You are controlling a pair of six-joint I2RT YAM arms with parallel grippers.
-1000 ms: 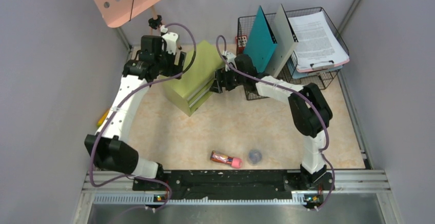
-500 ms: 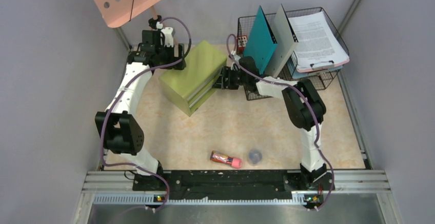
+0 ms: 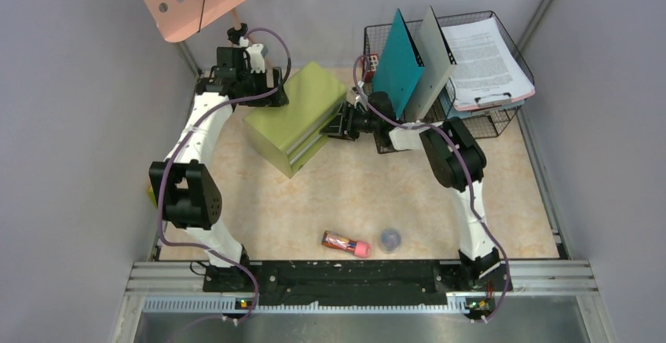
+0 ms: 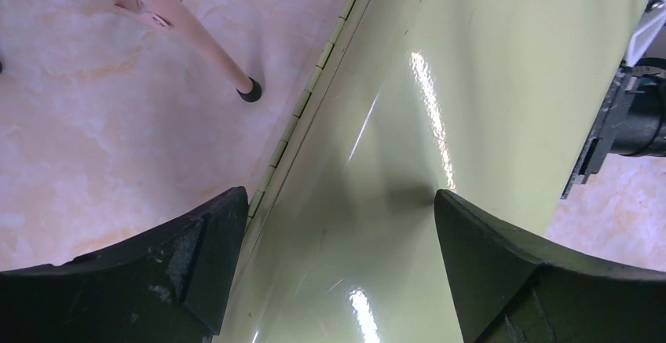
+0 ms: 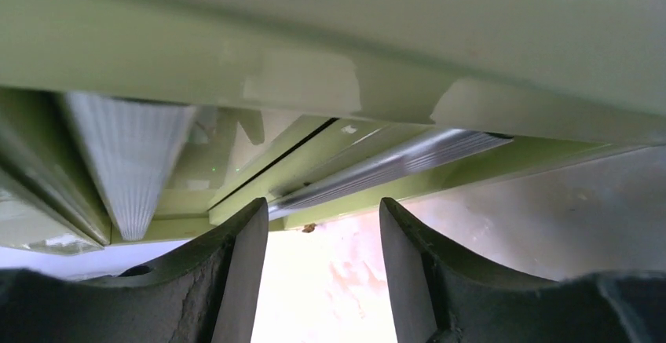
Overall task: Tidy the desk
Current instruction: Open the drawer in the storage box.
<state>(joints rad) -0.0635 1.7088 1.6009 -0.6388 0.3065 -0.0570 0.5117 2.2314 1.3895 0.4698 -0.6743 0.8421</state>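
Free: we see the mid surface (image 3: 369, 190) open between the arms | near edge: a red tube (image 3: 345, 242) and a small round thing (image 3: 390, 239) lie side by side | back left: green drawer box (image 3: 294, 115) blocks, pink stand leg (image 4: 196, 41) just beside it | back right: wire basket (image 3: 495, 125) fills the corner; right gripper (image 3: 334, 125) sits between box and basket

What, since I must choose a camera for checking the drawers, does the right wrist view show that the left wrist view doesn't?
Only right wrist: ribbed silver drawer handles, seen from low down. Only left wrist: the green box's glossy top, a hinge along its edge, a pink leg with a black foot, and the right arm beyond. Both: that box, the marbled desk, and each camera's own left fingers or right fingers.
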